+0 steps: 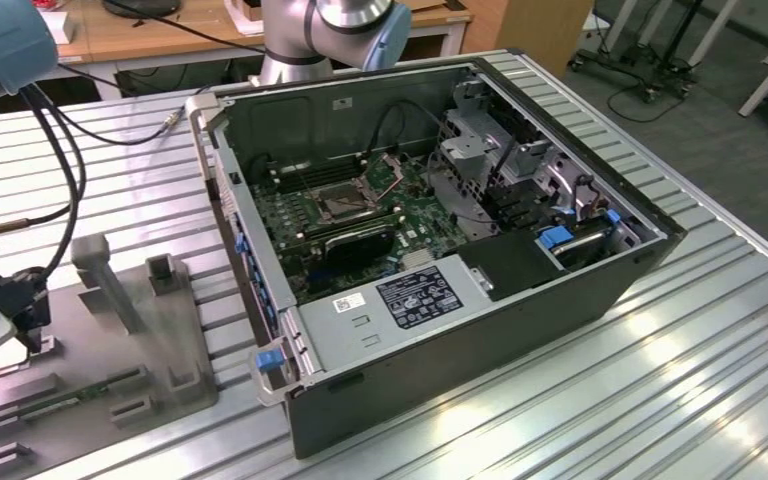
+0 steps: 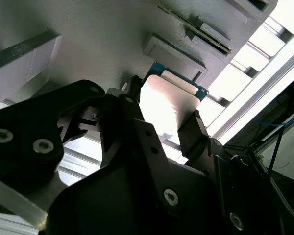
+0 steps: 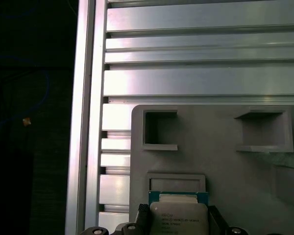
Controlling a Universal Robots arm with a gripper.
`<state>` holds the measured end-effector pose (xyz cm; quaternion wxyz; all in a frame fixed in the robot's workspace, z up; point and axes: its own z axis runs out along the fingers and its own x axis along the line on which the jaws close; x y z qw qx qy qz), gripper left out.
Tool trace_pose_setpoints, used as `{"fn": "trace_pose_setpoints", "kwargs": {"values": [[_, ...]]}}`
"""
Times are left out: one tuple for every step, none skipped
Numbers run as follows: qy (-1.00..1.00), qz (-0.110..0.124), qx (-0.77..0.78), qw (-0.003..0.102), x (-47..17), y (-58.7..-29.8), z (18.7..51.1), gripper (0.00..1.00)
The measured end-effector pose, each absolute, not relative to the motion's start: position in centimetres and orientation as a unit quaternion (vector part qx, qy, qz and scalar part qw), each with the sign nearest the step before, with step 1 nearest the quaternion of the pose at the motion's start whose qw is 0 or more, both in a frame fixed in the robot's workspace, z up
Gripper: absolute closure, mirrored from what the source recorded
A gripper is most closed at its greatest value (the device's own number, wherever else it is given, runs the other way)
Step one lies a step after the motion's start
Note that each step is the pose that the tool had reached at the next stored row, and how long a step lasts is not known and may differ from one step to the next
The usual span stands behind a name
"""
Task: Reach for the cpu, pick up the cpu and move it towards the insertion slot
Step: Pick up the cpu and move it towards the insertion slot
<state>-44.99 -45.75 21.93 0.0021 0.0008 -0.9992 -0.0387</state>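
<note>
Two dark fingers (image 2: 193, 128) of the gripper (image 2: 164, 108) are seen pressed against opposite edges of the cpu (image 2: 172, 95), so the chip is judged to be pinched between them. Its pale metal face is turned toward the wrist cameras. It is held over the grey fixture plate (image 3: 220, 166), just beside a shallow framed pocket (image 3: 176, 183) on that plate. The pocket looks vacant, so the chip is taken to have been lifted out of it, though whether it is fully free of the plate cannot be told.

Farther along the plate, a long green memory stick (image 1: 71, 403) is stood on its edge. Beside the plate, toward the exterior view's right, an open computer case (image 1: 518, 335) is stood on the slatted table (image 1: 704, 380). Inside it, on the green board, the insertion slot (image 1: 344, 206) is found, ringed by its silver frame and well apart from the plate's pocket.

By this evidence the reach and the grasp are counted as done. The carry is at most barely begun, since the cpu is above the plate and the whole way to the slot is left to be covered.
</note>
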Motion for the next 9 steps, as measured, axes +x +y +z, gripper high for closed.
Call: {"fn": "trace_pose_setpoints", "kwargs": {"values": [[-0.999, -0.039, 0.001, 0.002, -44.99, -45.75, 21.94, 0.46], [-0.999, -0.039, 0.001, 0.002, -44.99, -45.75, 21.97, 0.46], [-0.999, -0.039, 0.001, 0.002, -44.99, -45.75, 22.03, 0.46], [-0.999, -0.039, 0.001, 0.002, -44.99, -45.75, 22.11, 0.46], [-0.999, -0.039, 0.001, 0.002, -44.99, -45.75, 22.20, 0.46], [-0.999, -0.039, 0.001, 0.002, -44.99, -45.75, 22.33, 0.46], [-0.999, -0.039, 0.001, 0.002, -44.99, -45.75, 22.44, 0.46], [-0.999, -0.039, 0.001, 0.002, -44.99, -45.75, 22.56, 0.46], [-0.999, -0.039, 0.001, 0.002, -44.99, -45.75, 22.67, 0.46]]}}
